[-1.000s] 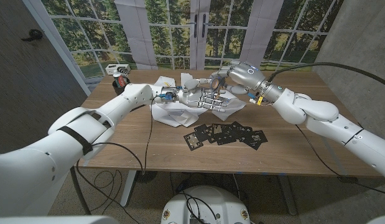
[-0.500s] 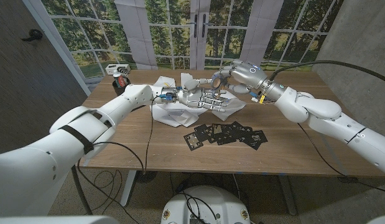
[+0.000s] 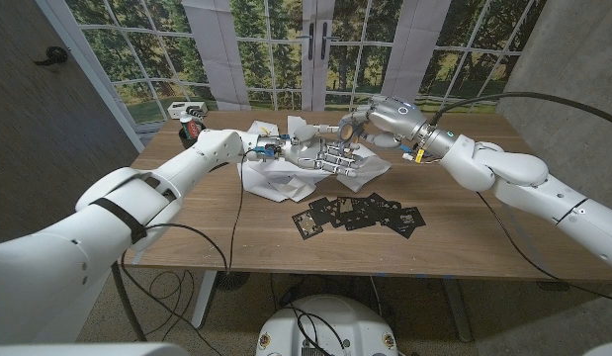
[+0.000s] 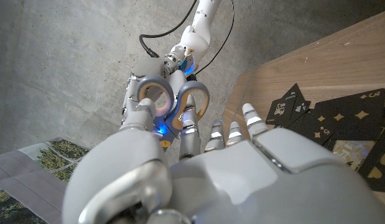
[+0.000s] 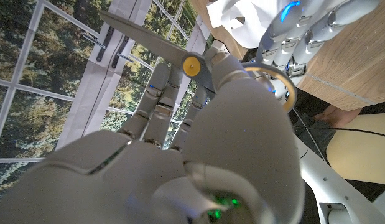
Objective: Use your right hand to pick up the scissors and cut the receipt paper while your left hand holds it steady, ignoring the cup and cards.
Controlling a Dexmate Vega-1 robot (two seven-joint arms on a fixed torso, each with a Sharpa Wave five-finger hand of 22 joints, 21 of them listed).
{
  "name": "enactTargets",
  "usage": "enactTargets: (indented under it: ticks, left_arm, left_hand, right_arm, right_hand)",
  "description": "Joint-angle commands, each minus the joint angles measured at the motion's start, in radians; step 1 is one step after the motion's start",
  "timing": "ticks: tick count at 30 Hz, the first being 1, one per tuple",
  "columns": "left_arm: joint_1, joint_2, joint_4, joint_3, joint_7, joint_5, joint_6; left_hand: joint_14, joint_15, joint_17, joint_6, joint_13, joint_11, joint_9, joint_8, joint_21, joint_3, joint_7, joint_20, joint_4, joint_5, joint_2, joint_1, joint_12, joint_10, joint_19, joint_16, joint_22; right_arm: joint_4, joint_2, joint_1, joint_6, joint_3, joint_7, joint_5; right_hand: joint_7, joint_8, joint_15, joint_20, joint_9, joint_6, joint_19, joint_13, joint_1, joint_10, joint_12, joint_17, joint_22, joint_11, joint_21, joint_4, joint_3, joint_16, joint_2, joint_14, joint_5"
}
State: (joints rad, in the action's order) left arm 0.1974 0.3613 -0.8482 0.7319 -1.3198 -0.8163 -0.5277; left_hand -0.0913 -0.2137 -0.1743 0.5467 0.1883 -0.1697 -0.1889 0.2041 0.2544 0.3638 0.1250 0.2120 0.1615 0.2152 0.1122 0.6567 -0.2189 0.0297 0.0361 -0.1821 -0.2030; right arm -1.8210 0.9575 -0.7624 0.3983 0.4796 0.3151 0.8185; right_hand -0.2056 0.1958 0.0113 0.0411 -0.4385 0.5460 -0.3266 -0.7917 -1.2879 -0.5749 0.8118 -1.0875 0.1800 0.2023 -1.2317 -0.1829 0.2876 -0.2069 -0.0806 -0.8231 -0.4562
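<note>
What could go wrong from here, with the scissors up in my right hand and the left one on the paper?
1. The right hand holds the scissors right beside the left hand; closing in could nick or knock those fingers.
2. The receipt paper lies crumpled, so the blades may snag or tear it rather than cut clean.
3. The cards lie just in front; a dragged sheet could scatter them.

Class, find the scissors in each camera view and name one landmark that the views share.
Head view: scissors in the right hand, above the paper.
Left wrist view: grey handle loops, upper middle.
Right wrist view: blades and yellow pivot, upper middle.
Shared landmark: the scissors-holding right hand.
</note>
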Motion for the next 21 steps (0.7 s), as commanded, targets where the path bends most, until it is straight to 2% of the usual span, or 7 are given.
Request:
enactTargets:
  ticks: [1,21]
  left_arm:
    - [-0.004,-0.015,-0.007,-0.016,0.025,0.027,-0.007]
    - [0.024,0.004,-0.046,-0.034,0.043,0.027,-0.009]
  left_hand:
    - [0.011,-0.003,-0.005,0.003,0.005,0.000,-0.004,0.003,0.006,-0.002,0.000,0.002,-0.007,0.004,-0.011,-0.010,-0.006,0.004,0.012,-0.009,-0.003]
    - [0.017,-0.001,-0.005,-0.002,0.005,0.004,-0.005,0.000,0.007,-0.001,-0.007,0.002,-0.003,0.002,-0.015,-0.007,-0.005,0.004,0.017,-0.007,-0.003]
  right_arm:
    - [-0.008,0.008,-0.001,0.000,-0.004,-0.025,0.004]
    - [0.005,-0.001,0.010,-0.010,0.003,-0.059,-0.016]
  right_hand:
    - [0.002,0.000,0.228,0.109,-0.002,-0.005,0.005,0.000,-0.019,-0.007,-0.002,-0.003,0.000,0.004,-0.005,0.028,0.029,-0.001,-0.026,-0.083,0.004]
    - [0.002,0.000,0.228,0.107,-0.002,-0.006,0.005,0.002,-0.020,-0.017,-0.003,0.002,-0.002,0.003,-0.009,0.028,0.027,-0.004,-0.023,-0.086,0.013]
